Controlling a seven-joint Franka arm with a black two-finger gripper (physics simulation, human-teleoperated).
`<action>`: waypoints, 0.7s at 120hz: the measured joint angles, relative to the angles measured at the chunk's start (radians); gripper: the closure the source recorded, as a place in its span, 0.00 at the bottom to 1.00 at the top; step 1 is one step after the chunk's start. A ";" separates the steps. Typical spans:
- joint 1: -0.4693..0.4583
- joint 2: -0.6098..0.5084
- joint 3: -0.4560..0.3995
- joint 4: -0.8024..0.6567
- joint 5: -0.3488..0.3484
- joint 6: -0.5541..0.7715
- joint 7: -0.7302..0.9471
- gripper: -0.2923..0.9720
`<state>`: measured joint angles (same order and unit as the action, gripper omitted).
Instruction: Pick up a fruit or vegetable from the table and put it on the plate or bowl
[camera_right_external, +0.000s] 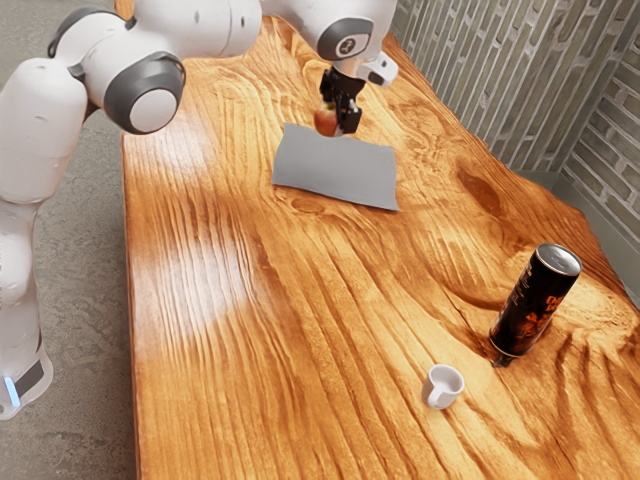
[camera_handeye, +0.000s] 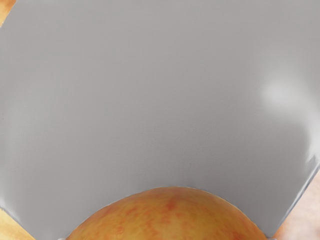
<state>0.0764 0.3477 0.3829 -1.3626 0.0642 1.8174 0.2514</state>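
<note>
Robot hand (camera_right_external: 338, 124) clamped on a red-orange fruit (camera_right_external: 324, 120), held over the far edge of a flat grey plate (camera_right_external: 335, 170) on the wooden tabletop (camera_right_external: 250, 330). This looks like the placing step; the next move probably calls for lowering, then opening.

high side view, wrist close over plate (camera_handeye: 150, 100)

Fingers (camera_right_external: 349, 114) clamp reddish fruit (camera_right_external: 326, 121), possibly apple, above far edge of grey plate (camera_right_external: 335, 170).
</note>
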 joint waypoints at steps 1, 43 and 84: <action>0.002 0.001 0.000 0.000 -0.001 0.005 -0.001 0.46; 0.025 0.033 0.000 -0.003 -0.029 0.144 -0.038 0.33; 0.026 0.028 -0.004 -0.001 -0.040 0.171 -0.017 0.24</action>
<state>0.1022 0.3753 0.3793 -1.3639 0.0240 1.9881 0.2340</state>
